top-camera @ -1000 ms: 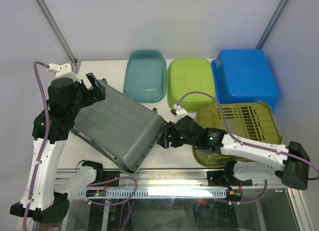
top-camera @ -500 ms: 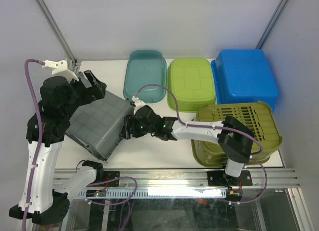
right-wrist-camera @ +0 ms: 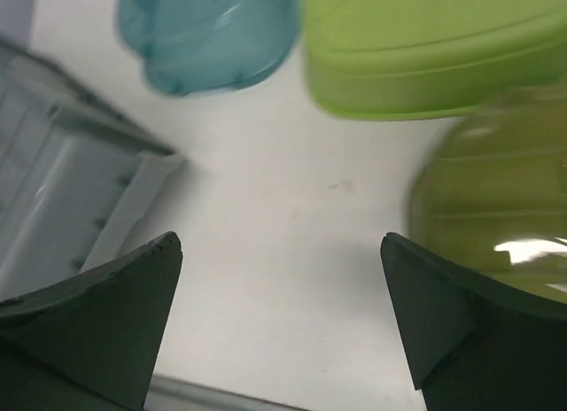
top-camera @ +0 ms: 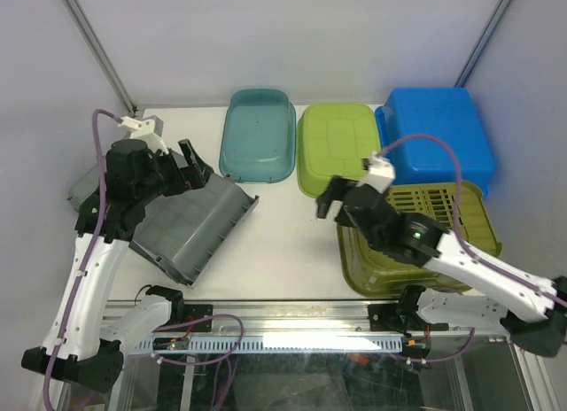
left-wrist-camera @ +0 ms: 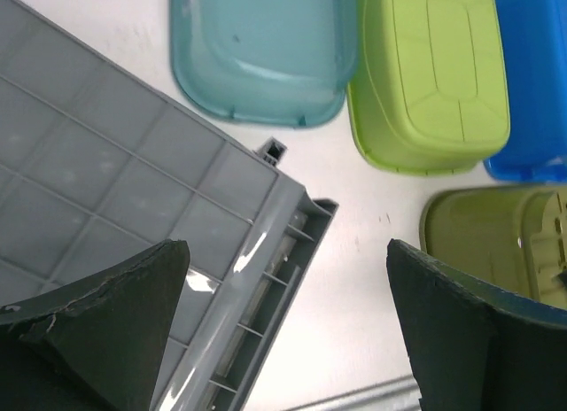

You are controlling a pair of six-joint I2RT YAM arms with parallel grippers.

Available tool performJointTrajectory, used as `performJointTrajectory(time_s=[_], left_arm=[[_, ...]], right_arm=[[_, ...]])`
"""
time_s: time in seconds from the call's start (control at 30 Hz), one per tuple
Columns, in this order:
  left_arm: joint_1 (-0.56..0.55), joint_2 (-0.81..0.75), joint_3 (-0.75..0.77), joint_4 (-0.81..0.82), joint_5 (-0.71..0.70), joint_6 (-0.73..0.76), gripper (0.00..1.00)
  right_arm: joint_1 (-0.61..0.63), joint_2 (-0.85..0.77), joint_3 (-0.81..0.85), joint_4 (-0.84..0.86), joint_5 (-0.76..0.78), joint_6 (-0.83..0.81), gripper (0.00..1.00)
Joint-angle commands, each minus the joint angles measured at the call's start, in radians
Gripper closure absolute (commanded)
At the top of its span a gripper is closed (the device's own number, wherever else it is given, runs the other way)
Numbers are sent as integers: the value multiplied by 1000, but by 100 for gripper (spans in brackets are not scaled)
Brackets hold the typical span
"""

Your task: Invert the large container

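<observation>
- Well, the large grey container (top-camera: 177, 223) lies base-up at the left of the table (top-camera: 283, 252). Its far corner seems to reach past the table's left edge, so I judge a slide or tip-off to be the main risk.
- My left gripper (left-wrist-camera: 285, 250) hangs high above the container's rim, spread wide and holding nothing. A careless descent could clip the rim and shove the container further left.
- The teal tub (top-camera: 257, 135) sits near that rim, so a pushed container could knock it.
- My right gripper (right-wrist-camera: 282, 241) is also spread wide and empty, over bare table. The lime tub (top-camera: 339, 150) and the olive slotted crate (top-camera: 425, 238) are close by, so the arm could snag either one.
</observation>
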Motion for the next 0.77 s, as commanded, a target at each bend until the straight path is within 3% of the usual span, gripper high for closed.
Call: performJointTrajectory(time_s=[0.0, 0.17, 0.37, 0.73], left_arm=[[-47, 2, -66, 123, 111, -2, 1], [-293, 22, -109, 173, -70, -8, 1], [-547, 118, -127, 228, -246, -41, 1], [-601, 175, -117, 280, -321, -29, 1]], right_arm=[[-35, -159, 22, -420, 377, 176, 1], [-36, -301, 45, -485, 454, 186, 1], [-36, -424, 16, -367, 464, 31, 1], [-36, -418, 41, -381, 485, 1, 1]])
